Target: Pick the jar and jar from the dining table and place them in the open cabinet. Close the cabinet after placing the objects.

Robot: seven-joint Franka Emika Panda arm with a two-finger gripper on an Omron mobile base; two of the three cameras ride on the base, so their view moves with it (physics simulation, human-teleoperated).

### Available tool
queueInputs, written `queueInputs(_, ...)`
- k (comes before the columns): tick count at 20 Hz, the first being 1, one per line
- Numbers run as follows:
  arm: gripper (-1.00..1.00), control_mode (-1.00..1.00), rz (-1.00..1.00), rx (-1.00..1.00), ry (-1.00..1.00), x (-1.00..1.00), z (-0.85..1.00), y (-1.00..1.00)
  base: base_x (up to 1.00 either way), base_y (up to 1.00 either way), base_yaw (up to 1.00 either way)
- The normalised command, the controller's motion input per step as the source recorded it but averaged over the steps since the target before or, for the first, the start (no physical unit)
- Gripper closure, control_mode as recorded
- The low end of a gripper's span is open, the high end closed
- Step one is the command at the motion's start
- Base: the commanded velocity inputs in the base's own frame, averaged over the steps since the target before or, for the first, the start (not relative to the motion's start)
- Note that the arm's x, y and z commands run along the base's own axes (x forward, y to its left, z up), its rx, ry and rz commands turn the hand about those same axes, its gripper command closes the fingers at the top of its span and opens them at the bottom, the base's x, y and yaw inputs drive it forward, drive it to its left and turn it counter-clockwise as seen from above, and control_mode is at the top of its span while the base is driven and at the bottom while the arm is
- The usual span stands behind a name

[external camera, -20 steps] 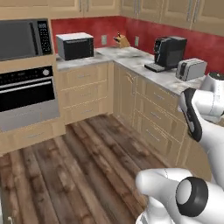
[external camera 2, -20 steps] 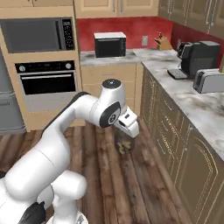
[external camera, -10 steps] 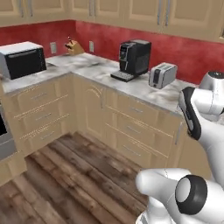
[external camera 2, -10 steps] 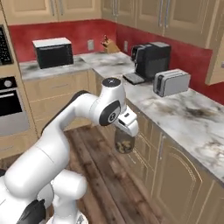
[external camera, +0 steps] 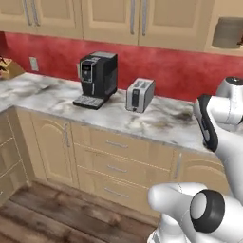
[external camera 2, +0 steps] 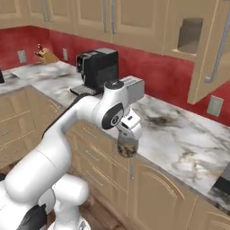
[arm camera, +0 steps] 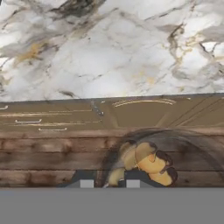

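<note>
Under the hand point(external camera 2: 127, 143) hangs a jar point(external camera 2: 127, 146) (upright).

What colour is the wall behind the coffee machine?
Red. The wall behind the black coffee machine shows best in the left base view.

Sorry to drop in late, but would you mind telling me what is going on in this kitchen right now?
The white arm is carrying a jar, its gripper shut on it, in front of the lower drawers beside the marble counter. The hand view shows the jar between the jaws, with something yellow-brown inside. The open cabinet is up on the wall to the right, its door swung out. The jar is not in it yet. A coffee machine and a toaster stand on the counter.
</note>
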Motion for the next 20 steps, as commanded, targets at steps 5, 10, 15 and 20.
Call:
queueInputs(5,1.0,1.0,0.0,0.0,0.0,0.0,0.0,0.0,0.78,0.2,-0.73)
queueInputs(10,1.0,1.0,0.0,0.0,0.0,0.0,0.0,0.0,0.35,0.26,-0.85)
queueInputs(15,1.0,1.0,0.0,0.0,0.0,0.0,0.0,0.0,0.43,0.27,-0.25)
queueInputs(20,1.0,1.0,0.0,0.0,0.0,0.0,0.0,0.0,0.78,0.06,-0.01)
